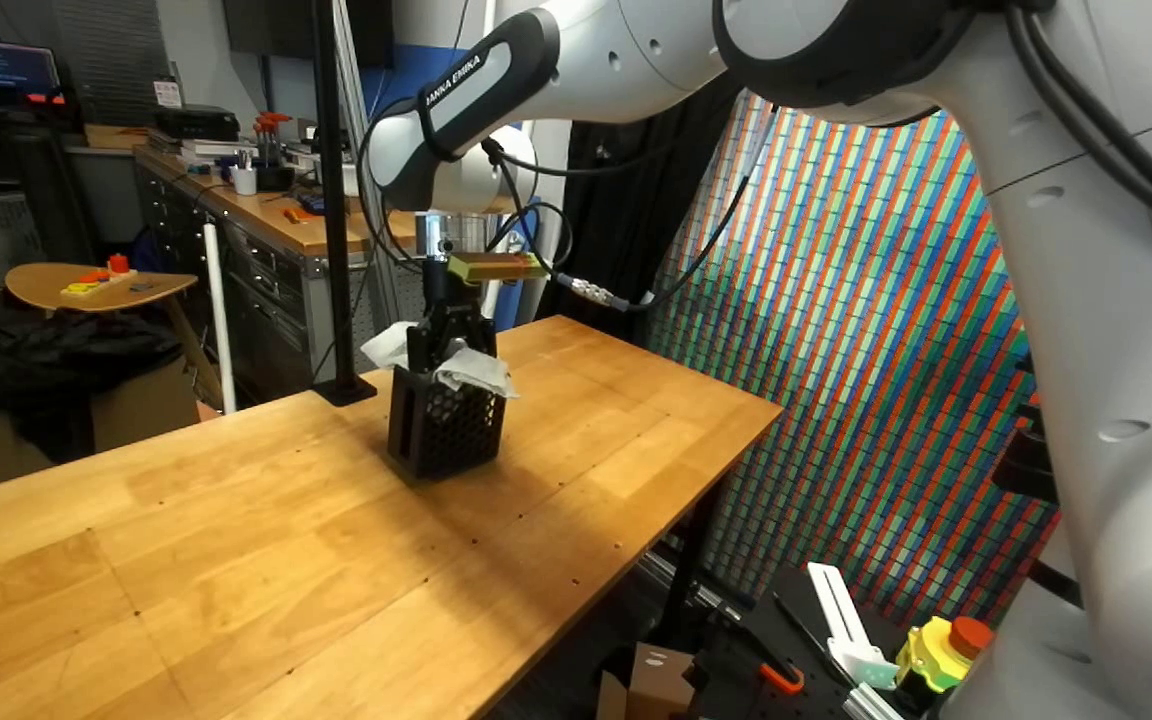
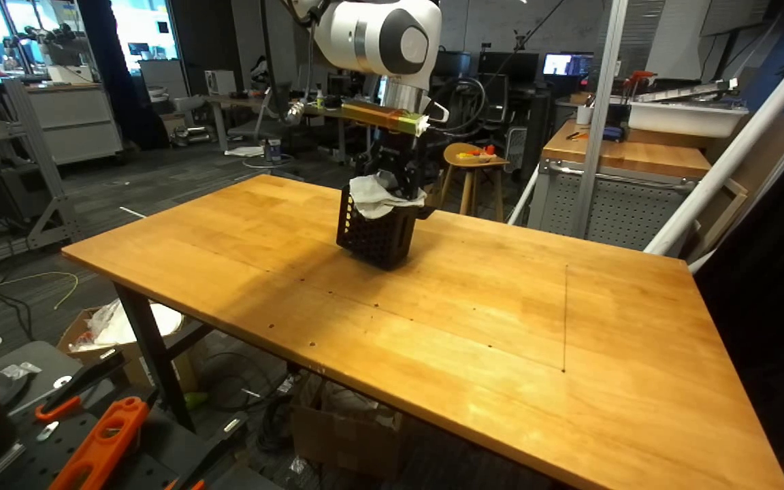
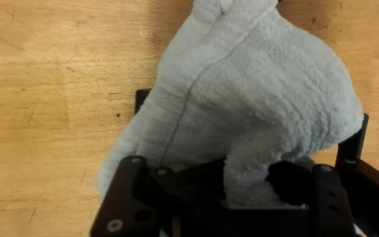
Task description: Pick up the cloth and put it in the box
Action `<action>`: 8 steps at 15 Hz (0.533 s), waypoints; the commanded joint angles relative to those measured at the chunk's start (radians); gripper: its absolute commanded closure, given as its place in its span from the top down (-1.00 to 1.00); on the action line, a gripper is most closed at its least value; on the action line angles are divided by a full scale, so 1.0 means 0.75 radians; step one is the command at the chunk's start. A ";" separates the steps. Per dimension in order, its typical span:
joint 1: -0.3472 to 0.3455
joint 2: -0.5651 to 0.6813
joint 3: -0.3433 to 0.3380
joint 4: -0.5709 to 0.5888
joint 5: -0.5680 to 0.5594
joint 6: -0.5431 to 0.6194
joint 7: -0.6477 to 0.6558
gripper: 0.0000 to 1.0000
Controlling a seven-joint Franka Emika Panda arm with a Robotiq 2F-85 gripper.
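Gripper [image 3: 249, 179]: clamping the cloth [image 2: 373, 197] at the box's [image 2: 382, 239] top
Cloth: overhanging the box's rim
Tabletop [image 2: 501, 306]: beneath the box

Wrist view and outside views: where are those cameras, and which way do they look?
In an exterior view: sits close by the arm, looks down across the table; much of the arm shows, jaws too.
In an exterior view: sits beside the table, looks down at the box; only the arm's outer part and jaws show.
Wrist view: rides on the arm, looks down at the cloth and table; the jaws show at the bottom.
Both exterior views share the box, jaws and cloth.
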 commanded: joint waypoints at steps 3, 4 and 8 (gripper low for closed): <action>0.037 -0.015 -0.001 0.050 -0.053 -0.023 -0.005 -0.80; 0.042 -0.018 0.002 0.058 -0.066 -0.029 -0.015 -0.78; 0.056 -0.026 0.012 0.092 -0.106 -0.077 -0.057 -0.24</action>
